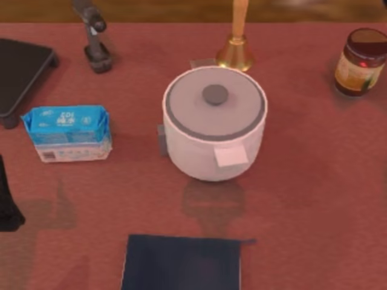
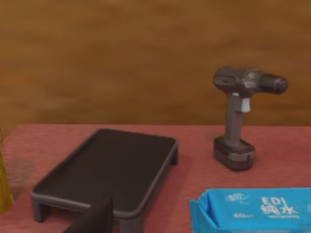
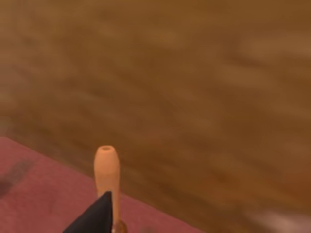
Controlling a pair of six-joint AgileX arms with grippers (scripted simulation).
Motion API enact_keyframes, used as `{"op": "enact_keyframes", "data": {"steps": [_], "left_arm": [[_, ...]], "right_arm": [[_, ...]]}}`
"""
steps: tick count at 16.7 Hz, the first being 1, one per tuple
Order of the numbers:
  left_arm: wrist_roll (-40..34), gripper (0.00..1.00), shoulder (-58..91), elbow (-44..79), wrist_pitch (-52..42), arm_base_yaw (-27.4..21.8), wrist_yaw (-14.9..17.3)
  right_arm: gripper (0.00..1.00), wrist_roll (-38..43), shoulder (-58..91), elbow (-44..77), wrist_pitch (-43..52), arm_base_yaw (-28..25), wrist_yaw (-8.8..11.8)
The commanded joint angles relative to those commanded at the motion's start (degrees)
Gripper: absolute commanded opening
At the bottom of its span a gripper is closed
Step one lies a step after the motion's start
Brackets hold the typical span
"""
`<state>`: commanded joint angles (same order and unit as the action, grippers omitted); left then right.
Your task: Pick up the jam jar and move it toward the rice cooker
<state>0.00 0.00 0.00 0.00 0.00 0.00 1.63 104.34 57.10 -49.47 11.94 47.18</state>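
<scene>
One jam jar (image 1: 361, 61) stands untouched at two o'clock of the rice cooker (image 1: 214, 122); neither gripper's opening can be told. Best approach: right arm, descending squarely, gripping below the lid.

Soft, even light is falling from above; the white cylindrical rice cooker (image 1: 214, 124) is casting a faint shadow toward the near edge of the red table (image 1: 314, 199). The brown backdrop is looking smeared in the right wrist view.
</scene>
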Motion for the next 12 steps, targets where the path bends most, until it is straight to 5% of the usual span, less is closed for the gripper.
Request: {"op": "enact_keyframes", "data": {"steps": [7, 12], "left_arm": [[0.0, 1.0, 0.0, 0.0, 0.0, 0.0, 0.0], [0.0, 1.0, 0.0, 0.0, 0.0, 0.0, 0.0]], "right_arm": [[1.0, -0.2, 33.7, 17.7, -15.3, 3.6, 15.3], [1.0, -0.3, 45.1, 23.6, -20.5, 4.9, 20.5]]}}
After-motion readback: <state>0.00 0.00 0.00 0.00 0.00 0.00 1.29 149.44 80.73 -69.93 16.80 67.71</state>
